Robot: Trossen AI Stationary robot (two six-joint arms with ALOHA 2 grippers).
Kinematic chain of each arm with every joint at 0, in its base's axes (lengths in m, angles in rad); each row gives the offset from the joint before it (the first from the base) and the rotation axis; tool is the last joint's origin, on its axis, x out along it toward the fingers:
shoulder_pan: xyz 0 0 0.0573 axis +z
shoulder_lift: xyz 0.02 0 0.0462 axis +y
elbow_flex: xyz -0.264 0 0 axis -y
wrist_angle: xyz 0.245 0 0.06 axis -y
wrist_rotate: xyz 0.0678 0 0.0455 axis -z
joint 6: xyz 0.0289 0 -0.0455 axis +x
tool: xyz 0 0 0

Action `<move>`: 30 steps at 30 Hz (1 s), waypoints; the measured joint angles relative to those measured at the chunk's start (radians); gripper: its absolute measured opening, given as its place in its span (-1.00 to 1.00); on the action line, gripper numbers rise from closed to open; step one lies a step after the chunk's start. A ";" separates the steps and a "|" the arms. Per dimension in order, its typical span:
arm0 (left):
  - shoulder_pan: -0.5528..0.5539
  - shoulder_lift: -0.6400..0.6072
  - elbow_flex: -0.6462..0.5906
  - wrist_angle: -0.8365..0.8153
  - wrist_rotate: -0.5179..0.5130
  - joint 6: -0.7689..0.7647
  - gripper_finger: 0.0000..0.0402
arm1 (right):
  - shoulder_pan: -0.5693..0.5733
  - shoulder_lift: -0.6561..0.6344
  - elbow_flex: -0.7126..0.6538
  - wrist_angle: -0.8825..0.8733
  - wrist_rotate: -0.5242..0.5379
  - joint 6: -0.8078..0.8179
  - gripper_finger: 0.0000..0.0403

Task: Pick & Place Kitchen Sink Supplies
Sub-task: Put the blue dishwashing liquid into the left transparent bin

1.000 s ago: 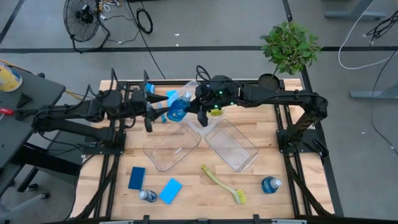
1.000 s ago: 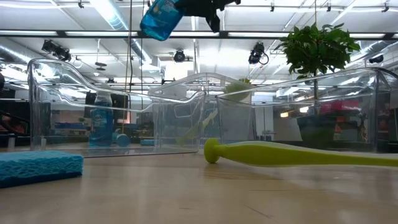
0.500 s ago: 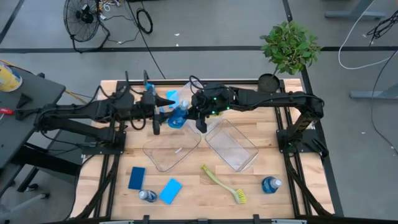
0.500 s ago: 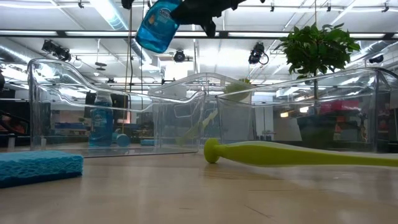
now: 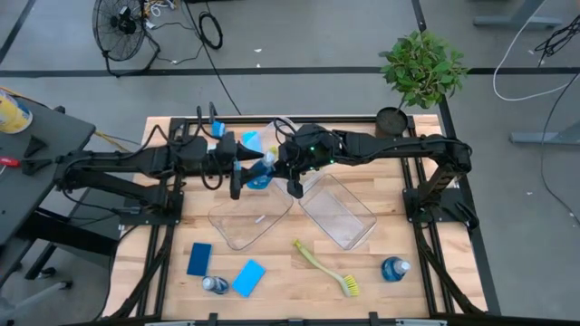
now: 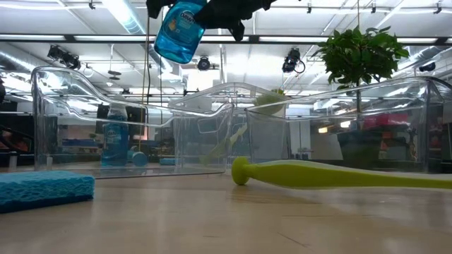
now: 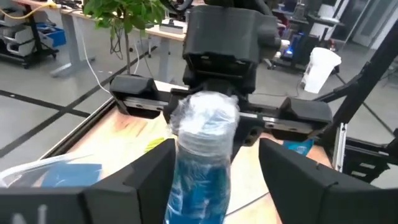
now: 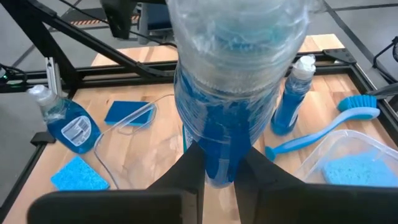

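Observation:
A small clear bottle of blue liquid (image 5: 261, 168) hangs in the air above the bins, tilted in the low view (image 6: 179, 32). My right gripper (image 5: 288, 168) is shut on it, coming from the table's right. My left gripper (image 5: 246, 170) reaches in from the left and is open. In the left wrist view its fingers (image 7: 146, 180) stand on either side of the bottle (image 7: 202, 155); whether they touch it, I cannot tell. A yellow-green brush (image 5: 326, 269), another bottle (image 5: 395, 268) and two blue sponges (image 5: 199, 258) lie on the near table. My right gripper pinches the bottle between its two fingers (image 8: 188, 180), one on each side of the blue-filled body (image 8: 217, 158). It comes roughly level from the table's right. The bottle is lifted clear, high above the bins, and hangs tilted.
Two clear bins (image 5: 249, 217) (image 5: 337, 210) sit under the grippers, with a third behind them (image 6: 212, 120). A potted plant (image 5: 421, 68) stands at the far right corner. A small bottle (image 5: 214, 284) and a light-blue sponge (image 5: 248, 277) lie near the front edge.
My left gripper has moved toward the table's right until its open fingers flank the bottle. My right gripper has carried the bottle a little toward the near side, and the bottle has dropped slightly.

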 joint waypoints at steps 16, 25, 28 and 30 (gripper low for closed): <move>0.012 0.049 -0.002 0.079 0.025 -0.005 0.37 | 0.018 0.000 0.000 0.000 -0.001 -0.026 -0.74; 0.012 0.119 -0.001 0.156 0.066 -0.021 0.37 | 0.018 0.000 0.000 -0.006 0.003 -0.011 -0.73; 0.012 0.120 0.000 0.167 0.066 -0.018 0.37 | 0.018 0.000 0.000 -0.020 0.017 -0.007 -0.73; 0.012 0.119 0.000 0.165 0.066 -0.016 0.36 | 0.018 0.000 0.000 -0.030 0.024 -0.007 -0.73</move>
